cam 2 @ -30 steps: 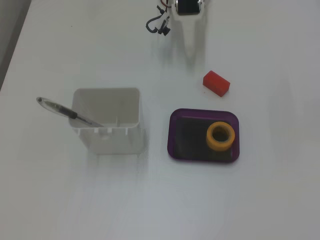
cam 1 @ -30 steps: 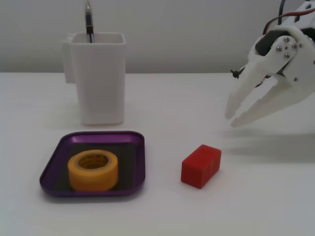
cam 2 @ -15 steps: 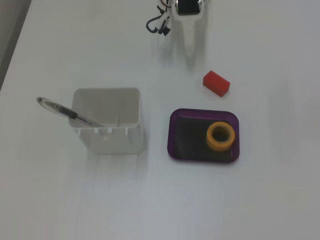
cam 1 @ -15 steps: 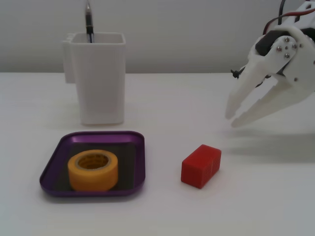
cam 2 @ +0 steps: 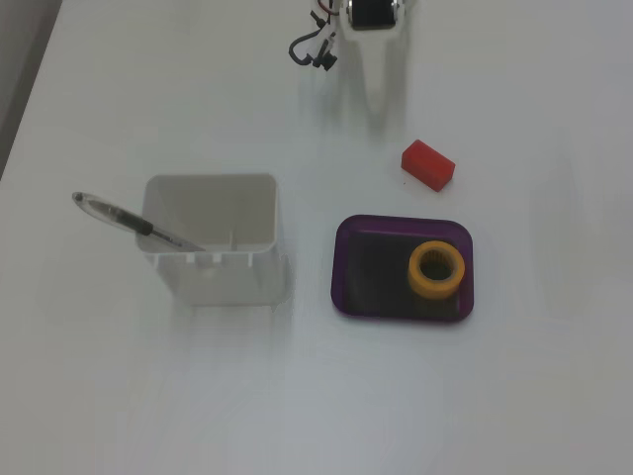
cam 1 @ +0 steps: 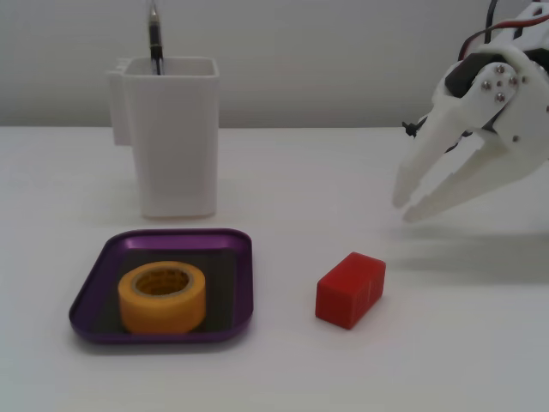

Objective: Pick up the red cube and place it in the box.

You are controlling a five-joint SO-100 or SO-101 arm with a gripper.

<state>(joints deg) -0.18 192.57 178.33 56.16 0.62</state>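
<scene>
The red cube (cam 1: 350, 289) is seen lying on the white table (cam 1: 480, 343), lower right of centre in a fixed view, just right of the box (cam 1: 103, 287) and apart from it. The box is occupied by a yellow tape roll (cam 1: 162, 297); faint print inside the roll's core cannot be read. A white pen holder (cam 1: 171, 137) with a pen (cam 1: 155, 39) is placed behind the box, upper left. The gripper (cam 1: 405, 206) is held above the table at the right edge, jaws slightly spread, nothing between them. In a fixed view from above, the cube (cam 2: 427, 163) is found above the box (cam 2: 346, 267).
</scene>
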